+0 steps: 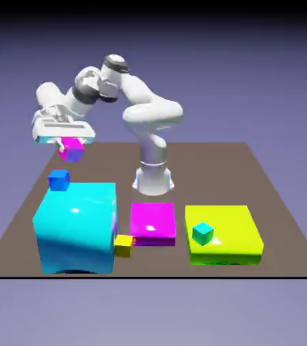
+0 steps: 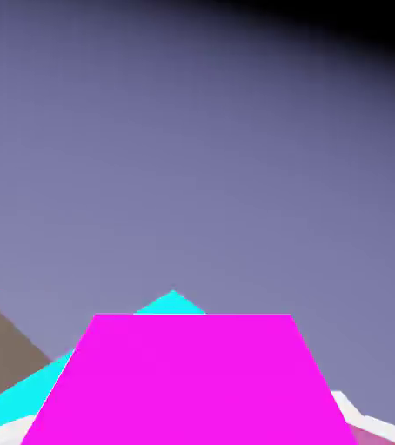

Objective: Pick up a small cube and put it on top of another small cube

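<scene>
My gripper hangs in the air at the exterior view's left, shut on the small magenta cube. In the hand view that cube fills the bottom middle and hides the fingertips. The small blue cube rests on the back left corner of the big cyan block. It lies below the held cube and slightly to the exterior view's left, with a clear gap between them. A corner of the cyan block peeks out behind the held cube in the hand view; the blue cube does not show there.
A flat magenta slab lies at the middle of the table. A yellow-green block with a small teal cube on it sits at the right. A small yellow cube stands between the cyan block and the slab.
</scene>
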